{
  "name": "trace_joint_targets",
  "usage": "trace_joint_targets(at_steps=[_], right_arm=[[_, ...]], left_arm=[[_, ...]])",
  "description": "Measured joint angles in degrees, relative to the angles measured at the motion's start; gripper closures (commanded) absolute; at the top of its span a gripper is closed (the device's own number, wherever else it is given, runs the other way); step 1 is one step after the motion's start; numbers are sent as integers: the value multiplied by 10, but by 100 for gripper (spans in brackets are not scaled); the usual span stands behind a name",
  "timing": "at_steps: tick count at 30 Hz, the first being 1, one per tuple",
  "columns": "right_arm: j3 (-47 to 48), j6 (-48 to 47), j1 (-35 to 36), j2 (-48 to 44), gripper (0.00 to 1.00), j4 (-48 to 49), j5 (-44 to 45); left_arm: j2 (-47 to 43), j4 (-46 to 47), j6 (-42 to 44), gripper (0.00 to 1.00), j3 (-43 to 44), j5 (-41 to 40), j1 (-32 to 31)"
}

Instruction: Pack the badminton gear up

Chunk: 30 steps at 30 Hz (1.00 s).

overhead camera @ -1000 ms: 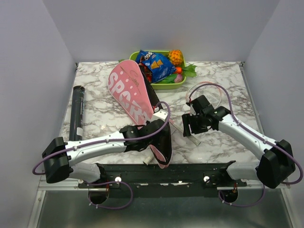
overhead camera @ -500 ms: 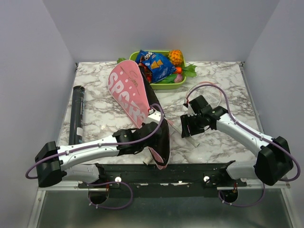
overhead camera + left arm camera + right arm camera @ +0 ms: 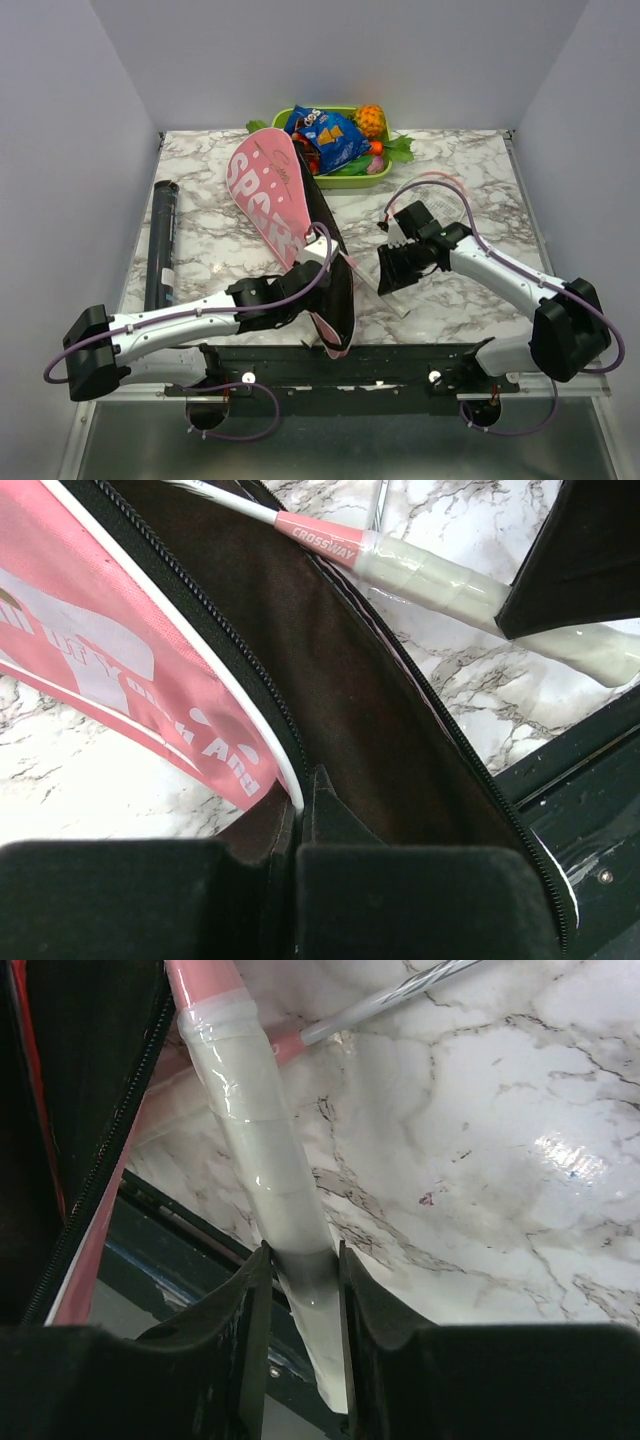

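Observation:
The pink bag lettered "SPORT" lies open on the marble table, its black lining up. My left gripper is shut on the bag's open edge near its narrow end. My right gripper is shut on a racket's white handle, just right of the bag's opening. That pink-necked handle also shows in the left wrist view. A second thin shaft lies beside it. The long black tube lies at the left. No shuttlecocks show.
A green tray with toy fruit and a blue snack packet stands at the back, touching the bag's wide end. The black mounting rail runs along the near table edge, close under both grippers. Grey walls close in left and right.
My right gripper has moved left with the racket handle, closer to the bag's opening. My left arm has stretched further left, still holding the bag's edge.

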Motion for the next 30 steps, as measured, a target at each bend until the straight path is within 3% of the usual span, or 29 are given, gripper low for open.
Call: trace_joint_targets(at_steps=[5,12,19,24,30], right_arm=[[0,2,0,9,85,4,-23],[18,30,0,16,87,20,-69],[104,73,6,40,89,1,-107],[179,99,24,57,90,-15,-113],[200,126,61,72,91,-18,-113]], left_arm=[[-12,7,0,100,-12,3,0],[-19,14,0,100,-14,6,0],[-17,16,8,100,-16,-7,1],[-6,15,10,100,-16,-19,0],[1,15,17,100,-16,-34,0]])
